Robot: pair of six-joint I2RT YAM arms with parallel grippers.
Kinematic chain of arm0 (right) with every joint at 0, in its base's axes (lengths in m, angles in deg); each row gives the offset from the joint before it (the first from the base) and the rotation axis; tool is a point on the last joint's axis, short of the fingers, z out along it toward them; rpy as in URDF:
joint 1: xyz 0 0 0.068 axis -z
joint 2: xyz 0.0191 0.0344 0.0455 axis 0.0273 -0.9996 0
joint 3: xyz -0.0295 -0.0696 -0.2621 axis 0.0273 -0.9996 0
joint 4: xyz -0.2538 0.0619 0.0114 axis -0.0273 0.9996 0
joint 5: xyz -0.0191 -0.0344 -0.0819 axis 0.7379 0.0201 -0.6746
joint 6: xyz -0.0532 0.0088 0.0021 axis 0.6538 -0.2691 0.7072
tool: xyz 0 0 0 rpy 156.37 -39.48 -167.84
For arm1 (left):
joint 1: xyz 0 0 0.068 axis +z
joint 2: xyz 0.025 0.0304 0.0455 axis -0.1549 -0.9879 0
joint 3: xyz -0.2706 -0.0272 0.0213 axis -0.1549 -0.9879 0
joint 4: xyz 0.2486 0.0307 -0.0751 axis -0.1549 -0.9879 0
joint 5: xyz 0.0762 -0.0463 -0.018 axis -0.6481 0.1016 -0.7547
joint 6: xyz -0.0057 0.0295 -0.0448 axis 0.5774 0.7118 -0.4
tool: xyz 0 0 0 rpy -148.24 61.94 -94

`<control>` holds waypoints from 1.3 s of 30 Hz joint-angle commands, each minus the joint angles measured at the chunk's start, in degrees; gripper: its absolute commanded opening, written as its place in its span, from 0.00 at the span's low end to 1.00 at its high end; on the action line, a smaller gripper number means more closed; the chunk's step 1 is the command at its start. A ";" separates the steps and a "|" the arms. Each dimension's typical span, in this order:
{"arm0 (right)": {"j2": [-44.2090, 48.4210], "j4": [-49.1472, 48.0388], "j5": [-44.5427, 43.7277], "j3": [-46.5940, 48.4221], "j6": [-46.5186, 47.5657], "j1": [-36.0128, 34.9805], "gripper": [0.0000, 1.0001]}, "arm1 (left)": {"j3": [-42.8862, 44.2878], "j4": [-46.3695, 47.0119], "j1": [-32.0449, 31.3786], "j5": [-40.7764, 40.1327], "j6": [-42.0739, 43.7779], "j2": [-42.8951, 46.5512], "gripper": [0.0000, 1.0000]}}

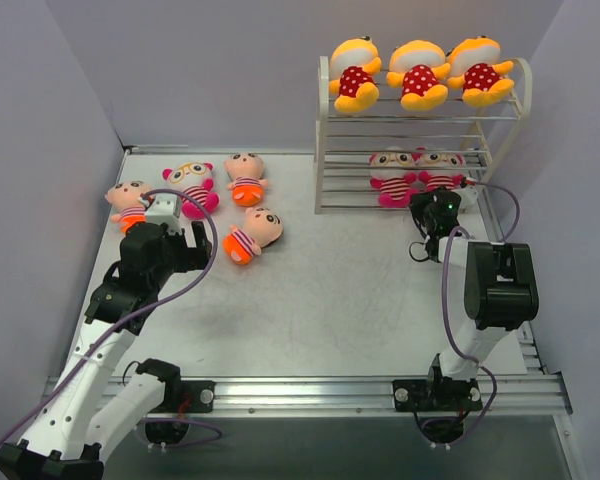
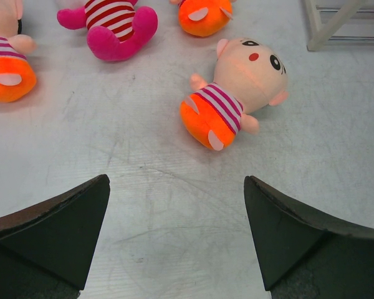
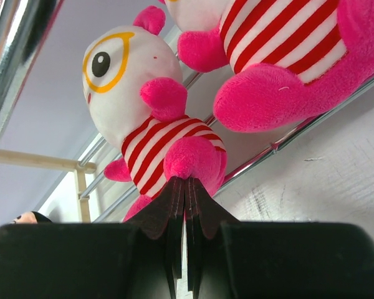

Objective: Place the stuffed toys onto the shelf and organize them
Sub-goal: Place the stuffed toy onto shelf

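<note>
- shelf (image 1: 323,140): white wire rack, upright at the far right of the table (image 1: 360,300), long side running left to right.
- yellow dolls (image 1: 418,75): three in a row on the top tier, seated upright with feet toward the arms. Orange-yellow heads and limbs, red bodies with white dots.
- pink striped dolls (image 1: 393,175): two side by side on a lower tier, seated, feet toward the arms. White faces, yellow glasses, pink ears and limbs, red-and-white striped bodies.
- loose pink doll (image 1: 193,187): same look, on the table at left, head to the rear, legs toward the near edge.
- peach dolls: one (image 1: 246,178) just right of the loose pink doll, one (image 1: 128,205) to its left. Both have heads to the rear and orange bottoms nearer the arms.
- tilted peach doll (image 2: 234,93): lies on the table nearest the middle, long axis diagonal. Head points right and rearward, orange bottom left and near. Face showing, pink-and-white striped top, white soles.
- left gripper (image 2: 176,177): fingers spread wide, nothing between them. It is over bare table just short of the tilted peach doll, which lies ahead and a bit to the right.
- right gripper (image 3: 184,184): fingers pressed together, nothing between them. Tips are right at a pink foot of one pink striped doll on the shelf. Can't tell if they touch.
</note>
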 commanded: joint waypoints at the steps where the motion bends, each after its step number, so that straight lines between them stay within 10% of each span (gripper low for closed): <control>1: 2.13 -1.97 -1.50 0.10 -0.41 -0.59 0.00 | 0.10 0.53 -0.32 0.19 0.56 0.72 0.97; 19: 9.50 4.53 -3.43 -0.78 2.93 -0.86 0.60 | 0.10 0.53 -0.24 0.01 0.47 0.89 0.97; 39: 41.06 49.61 -2.20 5.54 20.14 -0.95 0.99 | -0.25 0.79 0.55 -0.16 -0.76 1.51 0.97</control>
